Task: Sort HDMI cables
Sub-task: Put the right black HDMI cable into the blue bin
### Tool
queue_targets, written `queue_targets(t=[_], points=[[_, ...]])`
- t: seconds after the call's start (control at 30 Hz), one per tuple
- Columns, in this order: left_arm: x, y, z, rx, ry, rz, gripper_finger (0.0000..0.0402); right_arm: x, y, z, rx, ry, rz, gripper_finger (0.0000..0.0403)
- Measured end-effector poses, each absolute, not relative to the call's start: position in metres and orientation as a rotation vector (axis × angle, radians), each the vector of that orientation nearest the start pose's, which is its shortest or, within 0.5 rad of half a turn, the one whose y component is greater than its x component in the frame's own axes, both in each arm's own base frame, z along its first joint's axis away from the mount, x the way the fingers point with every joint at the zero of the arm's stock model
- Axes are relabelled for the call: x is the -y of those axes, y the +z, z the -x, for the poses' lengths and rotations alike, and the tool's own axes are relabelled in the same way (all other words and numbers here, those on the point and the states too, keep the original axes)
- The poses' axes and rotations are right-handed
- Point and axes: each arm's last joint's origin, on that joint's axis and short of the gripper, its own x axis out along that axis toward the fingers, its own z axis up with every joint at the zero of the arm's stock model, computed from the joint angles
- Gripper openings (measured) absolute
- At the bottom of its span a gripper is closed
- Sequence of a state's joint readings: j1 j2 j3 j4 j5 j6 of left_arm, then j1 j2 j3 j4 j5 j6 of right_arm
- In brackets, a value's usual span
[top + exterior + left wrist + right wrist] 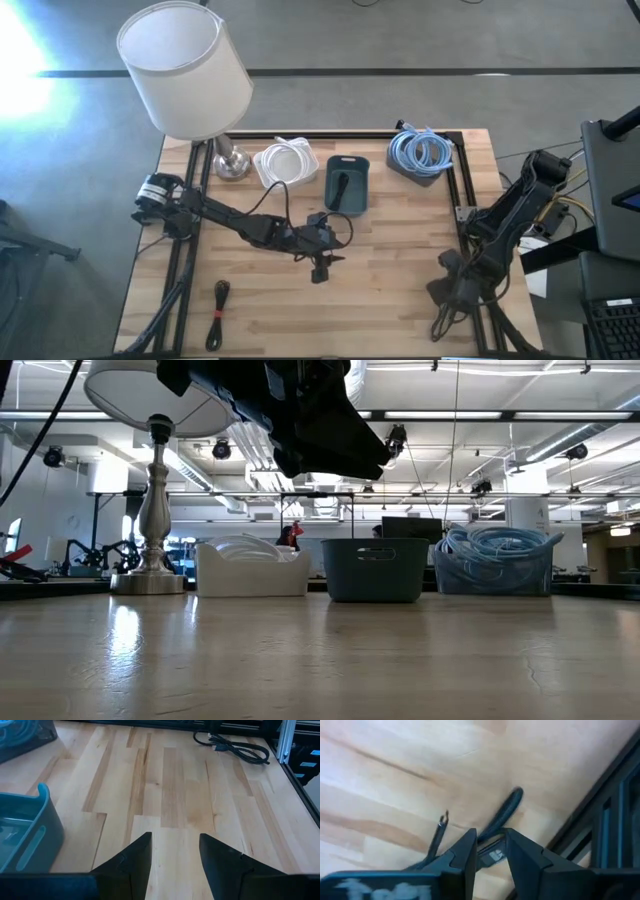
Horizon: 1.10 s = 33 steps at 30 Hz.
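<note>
Three bins stand in a row at the far side: a white bin (283,163) with white coils, a teal bin (347,183) with a black bundle (341,188) inside, and a grey bin (420,153) with light-blue coils. One black folded bundle (218,315) lies at the near left. My left gripper (320,268) hangs open and empty above mid-table (175,852). My right gripper (452,288) is at the near right, closing on another black cable (512,802), whose loose ends (438,322) trail toward the near edge. My right gripper is still closing its two fingers around the black cable, at a part with a pale tag (494,855). A loop of the cable (514,800) sticks out past the fingertips over the wood. Whether the cable is lifted clear of the table, I cannot tell.
A lamp with a white shade (185,70) and a metal base (232,160) stands at the far left, next to the white bin. Black frame rails (462,190) run along the table's sides. Bare wood (390,270) lies between the two grippers.
</note>
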<state>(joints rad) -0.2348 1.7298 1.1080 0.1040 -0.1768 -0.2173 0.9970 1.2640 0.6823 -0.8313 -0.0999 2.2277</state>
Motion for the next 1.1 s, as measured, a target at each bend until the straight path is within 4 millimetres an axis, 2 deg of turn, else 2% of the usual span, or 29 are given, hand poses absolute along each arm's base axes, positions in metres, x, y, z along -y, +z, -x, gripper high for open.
queue_targets(t=[0.23,0.5,0.67,0.83,1.1], points=[[0.083,0.223,-0.370,-0.510,-0.001,0.107,0.0168,-0.154,0.159,-0.095,-1.485,-0.900,-1.047,0.0086],[0.083,0.223,-0.370,-0.510,-0.003,0.100,0.0168,-0.151,0.155,-0.095,-1.457,-0.823,-0.958,0.0057],[0.083,0.223,-0.370,-0.510,-0.003,0.100,0.0168,-0.150,0.155,-0.098,-1.370,-0.754,-0.895,0.0016],[0.083,0.223,-0.370,-0.510,-0.002,0.099,0.0168,-0.147,0.157,-0.107,-1.277,-0.678,-0.847,0.0011],[0.083,0.223,-0.370,-0.510,-0.002,0.099,0.0168,-0.125,0.168,-0.132,-0.999,-0.612,-0.751,0.0010]])
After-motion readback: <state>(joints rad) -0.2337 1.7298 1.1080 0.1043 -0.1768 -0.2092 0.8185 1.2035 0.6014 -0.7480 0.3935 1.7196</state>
